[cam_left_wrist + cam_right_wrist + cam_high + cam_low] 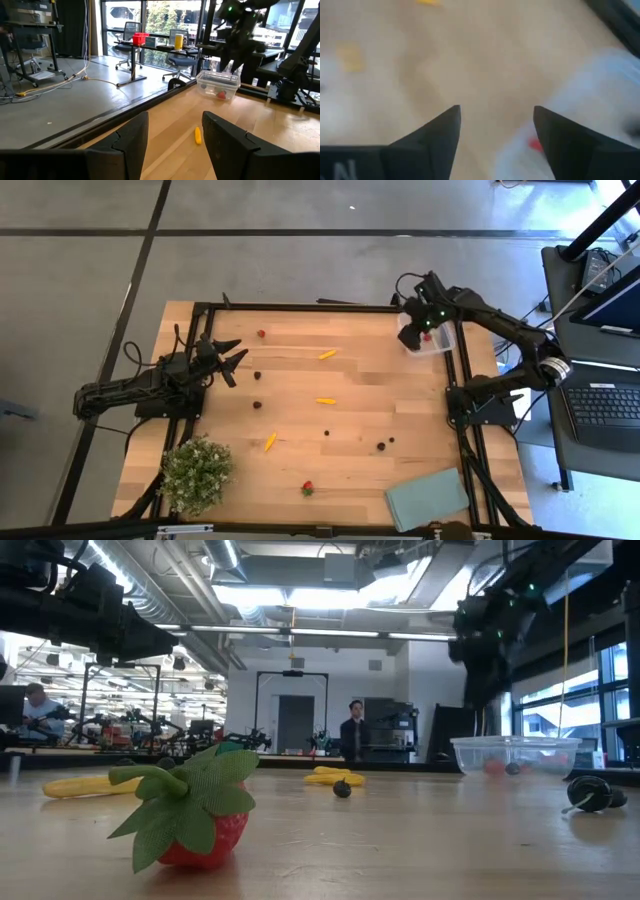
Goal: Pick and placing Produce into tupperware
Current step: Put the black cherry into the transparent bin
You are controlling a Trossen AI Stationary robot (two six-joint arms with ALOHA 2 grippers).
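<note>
Both grippers gape: right gripper (420,323) above tupperware (440,343), left gripper (232,358) idle.

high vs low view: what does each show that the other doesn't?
Only high: the green plant, the grey-green rectangle, and the whole scatter of produce.

Only low: the room behind, a person standing there, and a close-up strawberry.

Both: the tupperware with red fruit inside, and the right gripper above it.
</note>
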